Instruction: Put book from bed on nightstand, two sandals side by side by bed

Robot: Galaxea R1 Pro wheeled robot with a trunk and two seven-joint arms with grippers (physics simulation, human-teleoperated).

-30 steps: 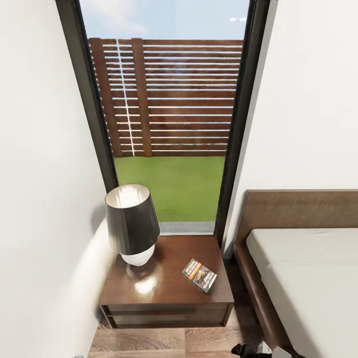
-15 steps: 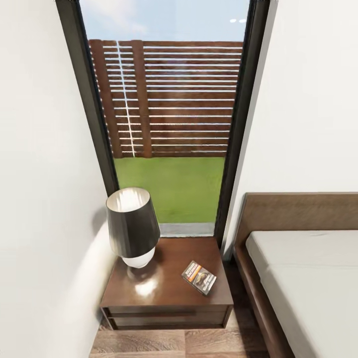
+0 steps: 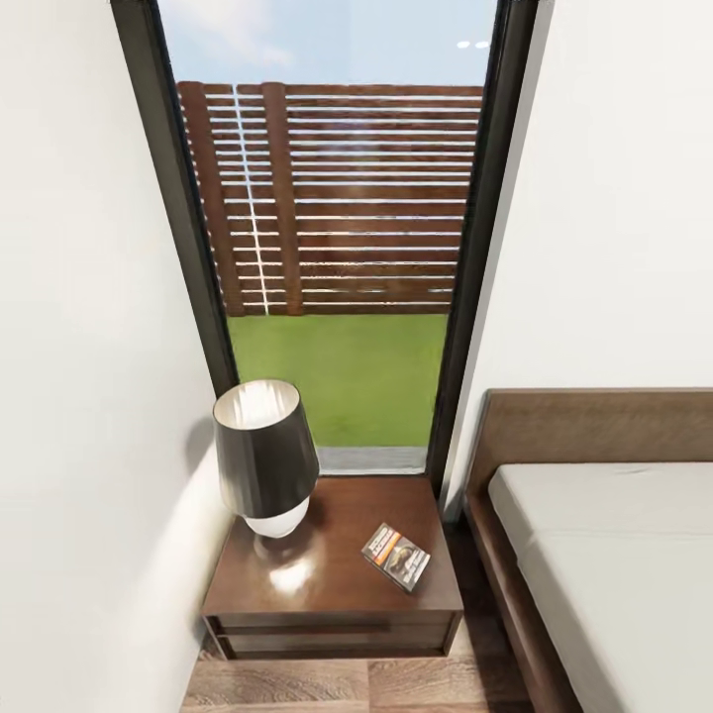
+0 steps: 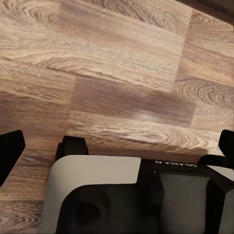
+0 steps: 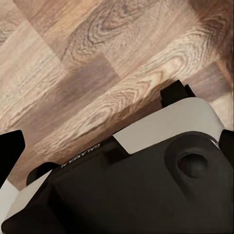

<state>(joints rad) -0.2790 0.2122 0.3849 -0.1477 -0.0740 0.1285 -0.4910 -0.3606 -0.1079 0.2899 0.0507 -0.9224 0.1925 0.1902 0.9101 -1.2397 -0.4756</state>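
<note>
The book (image 3: 396, 557) is seen lying flat on the nightstand (image 3: 327, 594), lower centre of the head view, beside the bed (image 3: 614, 555). It is judged thin, light and stiff, best pinched at an edge. Both end effectors are open and empty.

The nightstand (image 3: 297, 594) is standing on the wooden floor (image 3: 396, 683) just beside the bed (image 3: 614, 555). A lamp (image 3: 265, 458) is sitting toward the top's far left, and the book (image 3: 396, 556) is lying flat, turned at an angle, toward its right side, apart from the lamp. The bed's mattress is showing bare.
</note>
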